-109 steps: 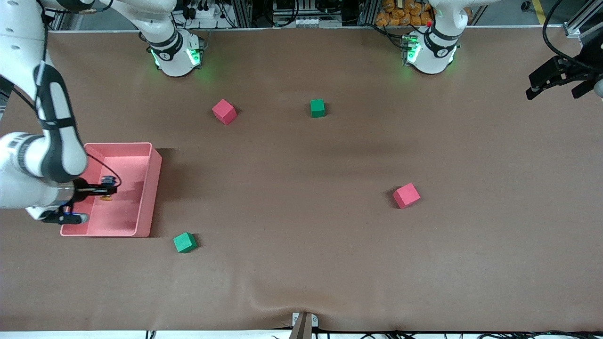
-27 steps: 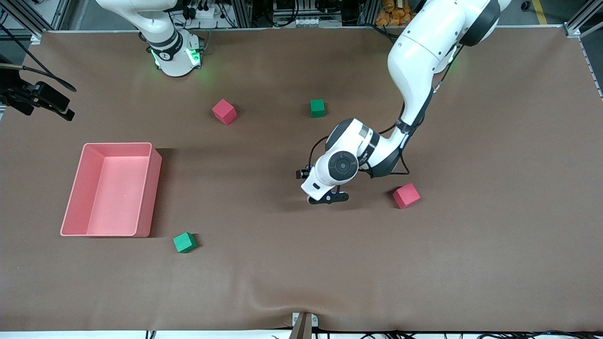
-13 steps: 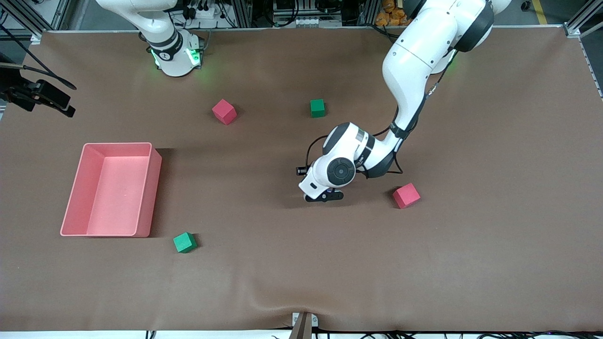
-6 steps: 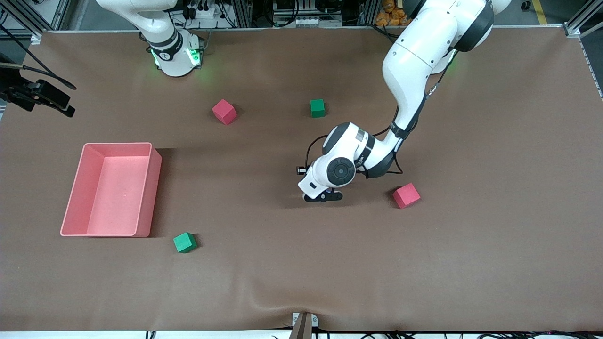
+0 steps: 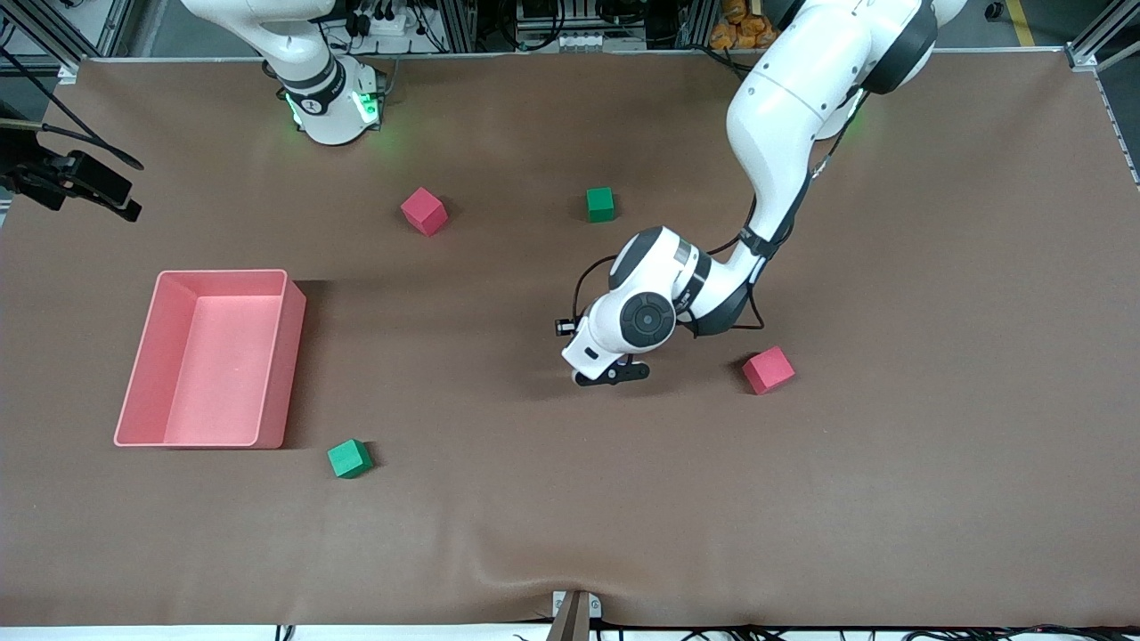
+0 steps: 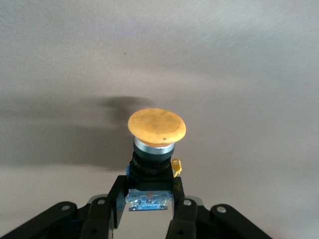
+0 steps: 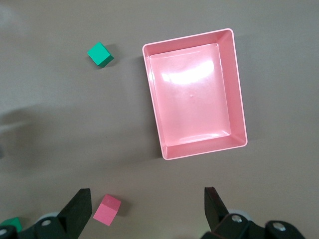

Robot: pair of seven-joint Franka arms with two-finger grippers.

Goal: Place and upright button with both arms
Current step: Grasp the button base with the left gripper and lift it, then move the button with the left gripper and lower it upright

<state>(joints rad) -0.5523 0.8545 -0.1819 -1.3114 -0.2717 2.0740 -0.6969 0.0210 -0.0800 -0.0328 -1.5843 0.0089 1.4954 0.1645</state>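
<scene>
The button (image 6: 156,126) has a round orange cap on a black body. My left gripper (image 6: 148,188) is shut on that body, with the cap pointing away from the wrist over the brown mat. I cannot tell whether the button touches the mat. In the front view my left gripper (image 5: 611,373) is low over the middle of the table, and the wrist hides the button. My right gripper (image 5: 107,200) waits high at the right arm's end of the table. It is open and empty in the right wrist view (image 7: 147,209).
An empty pink bin (image 5: 294,347) lies toward the right arm's end and also shows in the right wrist view (image 7: 239,109). A red cube (image 5: 768,369) sits beside the left gripper. Another red cube (image 5: 424,211) and two green cubes (image 5: 600,204) (image 5: 349,458) lie on the mat.
My right gripper has left the pink bin and risen to the table's end. My left arm has come to mid table, and its wrist has edged slightly toward the right arm's end in the last second.
</scene>
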